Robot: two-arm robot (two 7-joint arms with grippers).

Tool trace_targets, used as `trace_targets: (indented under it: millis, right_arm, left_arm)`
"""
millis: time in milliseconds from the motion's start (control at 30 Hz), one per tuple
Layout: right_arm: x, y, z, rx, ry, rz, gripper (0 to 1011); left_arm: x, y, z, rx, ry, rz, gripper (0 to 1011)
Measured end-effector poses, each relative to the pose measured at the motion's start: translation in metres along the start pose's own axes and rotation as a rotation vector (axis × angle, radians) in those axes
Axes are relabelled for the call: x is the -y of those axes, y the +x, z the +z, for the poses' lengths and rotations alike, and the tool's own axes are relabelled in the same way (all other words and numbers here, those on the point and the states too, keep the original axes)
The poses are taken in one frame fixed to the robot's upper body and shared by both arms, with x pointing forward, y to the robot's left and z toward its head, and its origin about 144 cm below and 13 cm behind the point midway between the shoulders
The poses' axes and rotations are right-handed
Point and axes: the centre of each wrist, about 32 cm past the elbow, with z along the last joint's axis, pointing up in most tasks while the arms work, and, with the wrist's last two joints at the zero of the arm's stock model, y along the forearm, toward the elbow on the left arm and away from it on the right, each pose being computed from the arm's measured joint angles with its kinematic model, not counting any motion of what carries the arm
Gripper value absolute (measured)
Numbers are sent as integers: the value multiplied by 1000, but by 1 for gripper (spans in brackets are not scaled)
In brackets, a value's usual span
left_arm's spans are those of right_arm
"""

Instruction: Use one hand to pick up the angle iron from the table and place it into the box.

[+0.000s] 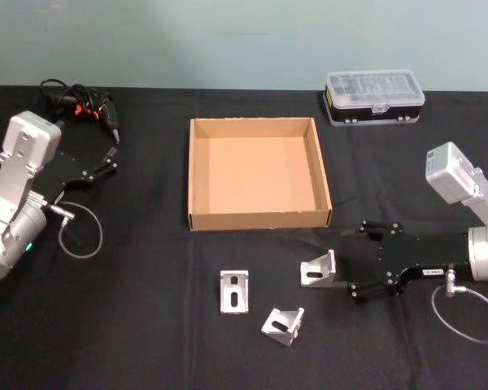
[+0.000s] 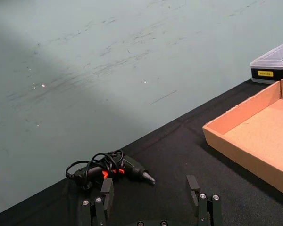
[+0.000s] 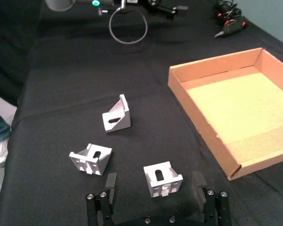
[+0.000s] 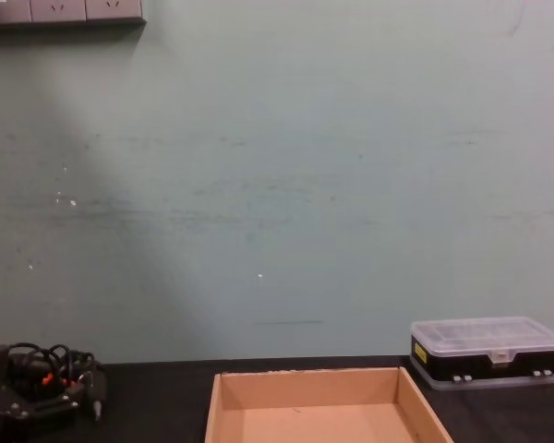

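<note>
Tan box (image 1: 259, 219) on a matte black table (image 1: 146, 325) — three silver-grey angle irons (image 1: 235, 291), a black case (image 1: 374, 112) with clear lid, pale teal wall (image 4: 277, 185).

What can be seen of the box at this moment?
The box is a wide, shallow tan cardboard tray, open-topped, with four low walls and a bare, empty floor. It sits flat midway across the black table, touching nothing else. The three angle irons lie on the table on its near side, apart from it. The open right gripper is off its near right corner; the open left gripper is well to its left.
</note>
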Motion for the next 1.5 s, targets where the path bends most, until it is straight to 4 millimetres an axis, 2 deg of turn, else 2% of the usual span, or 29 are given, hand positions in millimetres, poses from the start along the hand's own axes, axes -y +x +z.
trace_targets:
  millis: [1500]
  right_arm:
    - [-33, 16, -8, 29, -33, 19, 1004]
  left_arm:
    - [0, 0, 0, 0, 0, 0, 1000]
